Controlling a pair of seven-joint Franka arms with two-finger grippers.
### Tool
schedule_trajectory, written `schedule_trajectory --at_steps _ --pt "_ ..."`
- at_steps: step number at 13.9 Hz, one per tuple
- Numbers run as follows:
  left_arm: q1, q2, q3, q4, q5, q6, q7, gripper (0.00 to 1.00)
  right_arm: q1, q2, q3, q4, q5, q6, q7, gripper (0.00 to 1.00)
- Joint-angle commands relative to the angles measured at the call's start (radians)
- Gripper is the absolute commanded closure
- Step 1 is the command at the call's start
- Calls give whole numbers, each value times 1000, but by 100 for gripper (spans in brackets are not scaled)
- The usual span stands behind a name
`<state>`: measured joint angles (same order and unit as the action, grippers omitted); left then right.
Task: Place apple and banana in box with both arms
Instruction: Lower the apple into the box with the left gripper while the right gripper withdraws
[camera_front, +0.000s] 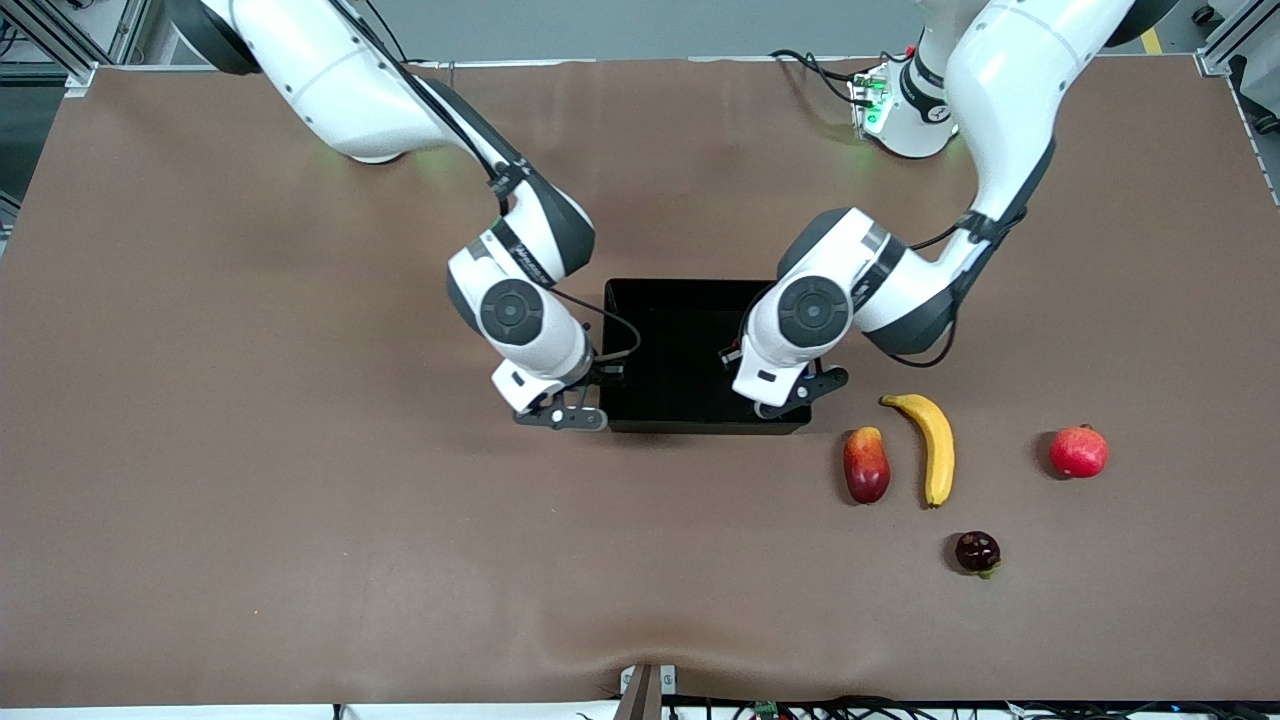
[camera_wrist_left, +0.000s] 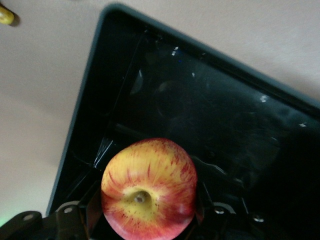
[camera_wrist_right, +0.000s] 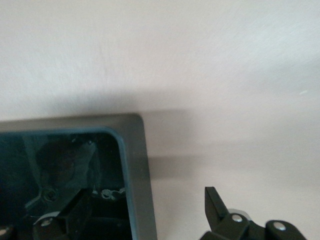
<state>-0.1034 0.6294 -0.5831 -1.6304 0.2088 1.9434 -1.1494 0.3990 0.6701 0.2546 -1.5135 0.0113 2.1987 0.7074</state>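
Note:
My left gripper (camera_front: 800, 392) is over the corner of the black box (camera_front: 690, 425) that lies nearest the banana. In the left wrist view the gripper (camera_wrist_left: 148, 220) is shut on the red and yellow streaked apple (camera_wrist_left: 147, 185) and holds it above the box's floor (camera_wrist_left: 210, 115). The arm hides the apple in the front view. My right gripper (camera_front: 565, 412) is open and well above the box's wall toward the right arm's end, with its fingers either side of the rim (camera_wrist_right: 137, 165). The yellow banana (camera_front: 935, 445) lies on the table beside the box, toward the left arm's end.
A red-yellow mango-like fruit (camera_front: 866, 465) lies between the box and the banana. An evenly red round fruit (camera_front: 1079, 452) sits farther toward the left arm's end. A small dark fruit (camera_front: 977, 552) lies nearer the front camera than the banana. Brown mat covers the table.

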Motion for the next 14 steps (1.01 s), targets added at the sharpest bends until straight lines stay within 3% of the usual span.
schedule_trajectory --at_steps 1,4,8,10,14 --pt "-18 29 3 -31 73 64 -97 100 -66 -82 12 -21 -7 -69 -6 0" --pt "-25 65 3 -35 133 80 -144 100 -112 -165 14 -30 -5 -158 -22 0" --pt "-41 107 3 -37 166 117 -203 100 -156 -308 12 -31 -7 -379 -57 0" --pt "-42 121 3 -35 166 117 -208 93 -207 -395 12 -34 -7 -511 -173 0" --pt "-62 122 5 -46 167 117 -257 91 -374 -524 14 -36 4 -681 -406 0"
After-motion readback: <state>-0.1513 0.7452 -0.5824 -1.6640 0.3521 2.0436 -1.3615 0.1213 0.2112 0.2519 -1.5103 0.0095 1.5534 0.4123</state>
